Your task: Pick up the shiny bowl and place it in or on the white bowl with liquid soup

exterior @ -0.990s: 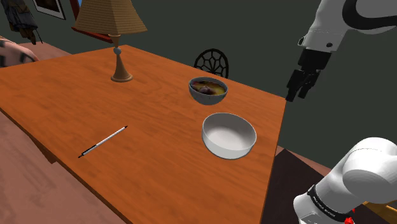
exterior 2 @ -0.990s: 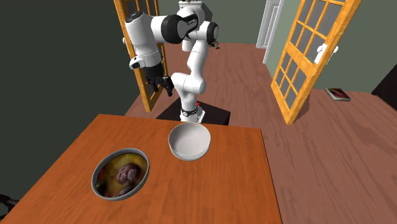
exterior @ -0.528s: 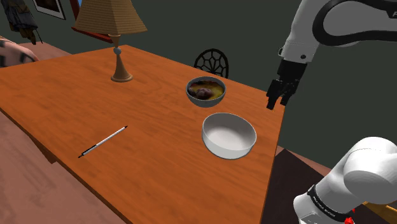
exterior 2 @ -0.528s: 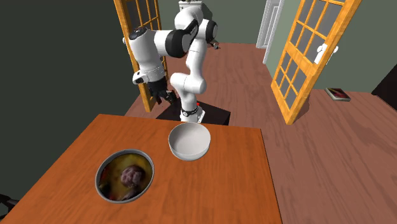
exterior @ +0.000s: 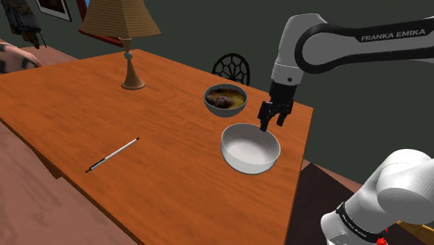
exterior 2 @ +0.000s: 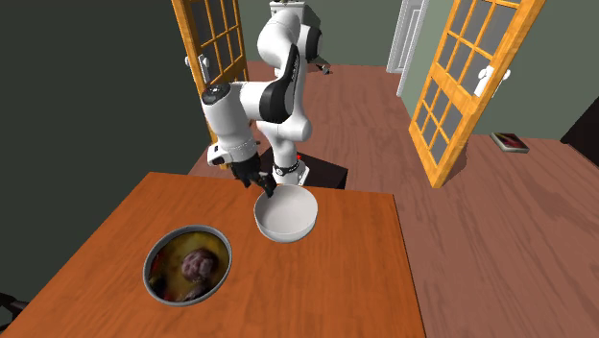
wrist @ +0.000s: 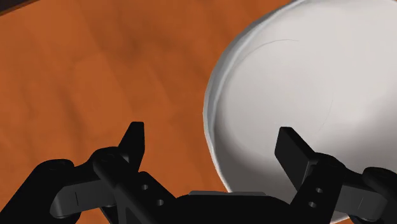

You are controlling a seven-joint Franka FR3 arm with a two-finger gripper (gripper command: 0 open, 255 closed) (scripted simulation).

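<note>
The empty white bowl (exterior: pixel 250 147) sits on the table (exterior: pixel 167 160) near the edge by my stand, just beside the soup bowl (exterior: pixel 225 99). My gripper (wrist: pixel 211 130) hangs spread wide above its rim, one finger over wood, one over the hollow. My forearm runs level and my wrist points down.

Entry: we read "FRANKA EMIKA", white capitals, on the grey link of the arm (exterior: pixel 348 50) above the white bowl (exterior: pixel 240 160). Small print on its lower black ring: illegible.
</note>
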